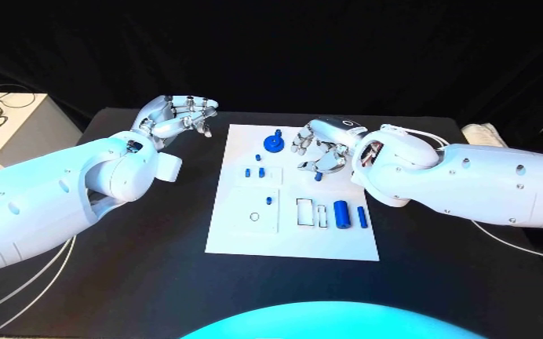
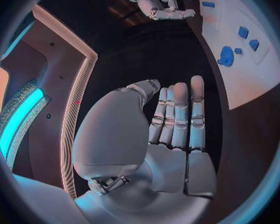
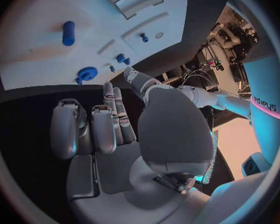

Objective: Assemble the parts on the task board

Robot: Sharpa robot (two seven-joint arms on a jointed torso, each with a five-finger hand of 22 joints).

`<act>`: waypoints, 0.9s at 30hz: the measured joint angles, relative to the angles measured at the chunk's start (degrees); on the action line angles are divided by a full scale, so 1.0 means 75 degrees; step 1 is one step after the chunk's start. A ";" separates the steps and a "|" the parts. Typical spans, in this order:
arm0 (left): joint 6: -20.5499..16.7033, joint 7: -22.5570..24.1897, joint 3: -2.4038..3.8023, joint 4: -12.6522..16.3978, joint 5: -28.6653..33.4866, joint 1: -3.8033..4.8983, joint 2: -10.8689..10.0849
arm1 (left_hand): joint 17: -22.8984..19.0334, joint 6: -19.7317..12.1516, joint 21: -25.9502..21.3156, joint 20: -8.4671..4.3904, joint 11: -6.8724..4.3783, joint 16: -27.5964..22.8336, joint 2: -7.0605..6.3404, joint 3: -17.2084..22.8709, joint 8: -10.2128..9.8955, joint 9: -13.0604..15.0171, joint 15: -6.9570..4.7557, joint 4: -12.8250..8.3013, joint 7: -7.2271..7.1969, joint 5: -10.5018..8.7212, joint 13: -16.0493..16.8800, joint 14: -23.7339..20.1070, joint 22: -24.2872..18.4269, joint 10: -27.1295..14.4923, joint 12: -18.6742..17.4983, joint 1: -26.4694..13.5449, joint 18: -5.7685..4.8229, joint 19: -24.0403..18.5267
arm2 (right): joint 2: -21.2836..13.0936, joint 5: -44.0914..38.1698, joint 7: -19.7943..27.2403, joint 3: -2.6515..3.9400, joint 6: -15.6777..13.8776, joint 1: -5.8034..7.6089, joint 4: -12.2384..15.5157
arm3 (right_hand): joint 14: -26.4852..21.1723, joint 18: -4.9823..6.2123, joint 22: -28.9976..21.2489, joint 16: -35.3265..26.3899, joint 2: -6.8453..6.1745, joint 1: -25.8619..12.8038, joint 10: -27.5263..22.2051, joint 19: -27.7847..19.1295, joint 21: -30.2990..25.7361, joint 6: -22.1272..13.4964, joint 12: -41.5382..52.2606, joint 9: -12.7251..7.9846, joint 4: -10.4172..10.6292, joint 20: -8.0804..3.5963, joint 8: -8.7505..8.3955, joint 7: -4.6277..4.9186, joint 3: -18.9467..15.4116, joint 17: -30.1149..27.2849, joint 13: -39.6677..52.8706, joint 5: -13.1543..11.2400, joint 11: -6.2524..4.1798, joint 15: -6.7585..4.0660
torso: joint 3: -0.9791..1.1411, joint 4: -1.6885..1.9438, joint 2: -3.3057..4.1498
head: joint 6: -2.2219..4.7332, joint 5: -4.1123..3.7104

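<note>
On the black table [image 1: 136,276], the left hand [image 1: 181,117] hovers just off the task board's [image 1: 243,237] far left corner, its fingers straight, side by side and holding nothing. On the white board itself, a blue round knobbed part [image 1: 274,143] stands near the far edge, small blue pegs [image 1: 255,173] sit in the left-hand middle, and two blue cylinders [image 1: 340,216] lie side by side toward the near right. The right hand [image 1: 320,148] hangs over the board's far right part, just beside the knobbed part, fingers curled downward; whether they pinch anything, I cannot tell.
</note>
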 measured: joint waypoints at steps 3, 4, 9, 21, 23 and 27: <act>0.0020 0.0000 0.0000 0.0004 0.0005 0.0000 0.0005 | 0.0000 0.0000 0.0000 0.0000 0.0000 -0.0010 0.0000 -0.0016 -0.0018 0.0000 0.0000 0.0016 0.0000 0.0000 0.0000 0.0000 0.0000 0.0000 -0.0011 0.0000 0.0000 0.0000 | -0.0070 0.0201 0.0067 0.0000 0.0212 0.0074 -0.0160 | 0.0000 0.0000 0.0000 0.0000 -0.0002 0.0002 -0.0080 0.0000 0.0000 -0.0001 0.0004 -0.0013 0.0008 0.0000 -0.0028 0.0001 -0.0054 -0.0015 -0.0008 0.0000 0.0009 0.0000 | 0.0004 -0.0001 -0.0004 | 0.0043 -0.0091; 0.0026 0.0000 0.0000 0.0008 0.0007 -0.0001 0.0005 | 0.0000 0.0000 0.0000 0.0000 0.0000 -0.0010 0.0000 -0.0016 -0.0018 0.0000 0.0000 0.0016 0.0000 0.0000 0.0000 0.0000 0.0000 0.0000 -0.0011 0.0000 -0.0001 0.0000 | -0.0078 0.0223 0.0080 -0.0001 0.0273 0.0083 -0.0198 | 0.0000 0.0000 -0.0001 0.0000 -0.0002 0.0002 -0.0108 0.0000 -0.0013 -0.0001 0.0004 -0.0013 0.0010 0.0000 -0.0052 0.0001 -0.0095 -0.0024 -0.0015 0.0000 0.0035 0.0000 | 0.0005 -0.0001 -0.0004 | 0.0049 -0.0110; 0.0052 0.0000 0.0000 0.0017 0.0010 -0.0003 0.0004 | 0.0000 0.0000 0.0000 0.0000 0.0000 -0.0010 0.0000 -0.0016 -0.0017 0.0000 0.0000 0.0016 0.0000 0.0000 0.0000 0.0000 0.0000 0.0000 -0.0011 0.0000 0.0000 0.0000 | -0.0087 0.0212 0.0104 -0.0014 0.0619 0.0093 -0.0330 | 0.0000 0.0000 -0.0001 0.0000 0.0007 0.0073 -0.0226 0.0000 -0.0128 -0.0043 0.0040 -0.0037 0.0061 0.0000 -0.0087 -0.0041 -0.0341 -0.0074 -0.0045 0.0000 0.0024 0.0000 | 0.0012 -0.0010 0.0001 | 0.0043 -0.0162; 0.0076 0.0000 -0.0001 0.0023 0.0013 -0.0006 -0.0016 | 0.0000 0.0000 0.0000 0.0000 0.0000 -0.0010 0.0000 -0.0016 -0.0017 0.0000 0.0000 0.0016 0.0000 0.0000 0.0001 0.0000 0.0001 0.0000 -0.0011 0.0000 0.0000 0.0000 | -0.0105 -0.0200 0.0032 -0.0036 0.1305 0.0018 -0.0569 | 0.0000 0.0000 -0.0002 -0.0001 0.0151 0.0291 -0.0472 0.0000 -0.0210 -0.0098 0.0217 -0.0080 0.0229 0.0000 -0.0176 -0.0094 -0.0973 -0.0135 -0.0091 0.0000 0.0052 0.0000 | -0.0004 -0.0007 0.0004 | -0.0023 -0.0234; 0.0077 0.0000 -0.0001 0.0025 0.0014 -0.0006 -0.0020 | 0.0000 0.0000 0.0000 0.0000 0.0000 -0.0010 0.0000 -0.0016 -0.0017 0.0001 0.0000 0.0016 0.0000 0.0000 0.0001 0.0000 0.0001 0.0000 -0.0010 0.0000 -0.0001 0.0000 | -0.0099 -0.0278 0.0009 -0.0038 0.1369 -0.0007 -0.0593 | 0.0000 0.0000 -0.0002 -0.0001 0.0151 0.0291 -0.0472 0.0000 -0.0210 -0.0098 0.0249 -0.0080 0.0236 0.0000 -0.0176 -0.0094 -0.0983 -0.0135 -0.0091 0.0000 0.0051 0.0000 | -0.0003 -0.0005 0.0004 | -0.0030 -0.0234; 0.0079 0.0001 -0.0001 0.0028 0.0014 -0.0006 -0.0034 | 0.0000 0.0000 0.0000 0.0000 0.0000 -0.0010 0.0000 -0.0016 -0.0017 0.0001 0.0000 0.0016 0.0000 0.0000 0.0001 0.0000 0.0001 0.0000 -0.0010 0.0000 0.0000 -0.0001 | -0.0085 -0.0436 -0.0028 -0.0040 0.1471 -0.0054 -0.0657 | 0.0000 0.0000 -0.0002 -0.0001 0.0191 0.0391 -0.0472 0.0000 -0.0209 -0.0071 0.0299 -0.0080 0.0262 -0.0001 -0.0176 -0.0121 -0.1020 -0.0129 -0.0091 0.0000 0.0051 0.0000 | -0.0002 0.0000 0.0004 | -0.0028 -0.0253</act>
